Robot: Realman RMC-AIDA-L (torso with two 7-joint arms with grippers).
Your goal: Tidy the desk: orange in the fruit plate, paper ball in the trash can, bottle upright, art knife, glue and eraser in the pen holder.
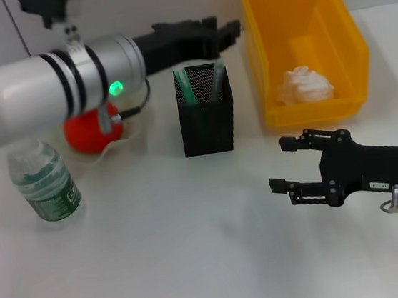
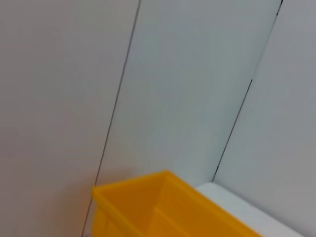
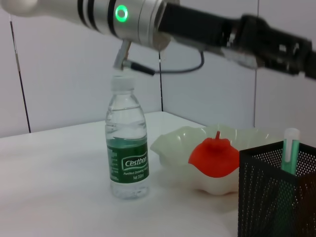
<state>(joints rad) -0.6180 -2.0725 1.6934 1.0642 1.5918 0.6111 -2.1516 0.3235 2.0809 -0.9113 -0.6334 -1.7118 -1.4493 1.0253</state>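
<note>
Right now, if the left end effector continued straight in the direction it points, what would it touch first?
Probably the trash can: the left end effector points at its near upper wall, and the left wrist view shows that yellow rim ahead. Depth is unclear; it might pass behind, toward the wall.

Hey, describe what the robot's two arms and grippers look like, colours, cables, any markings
The left arm is white, then a silver cuff with black rings and a lit green ring light, with a thin dark cable looping beneath it. Its left gripper is black and blocky. The right gripper is black too, with linkage fingers, a small white label on its body and a silver connector near the wrist.
</note>
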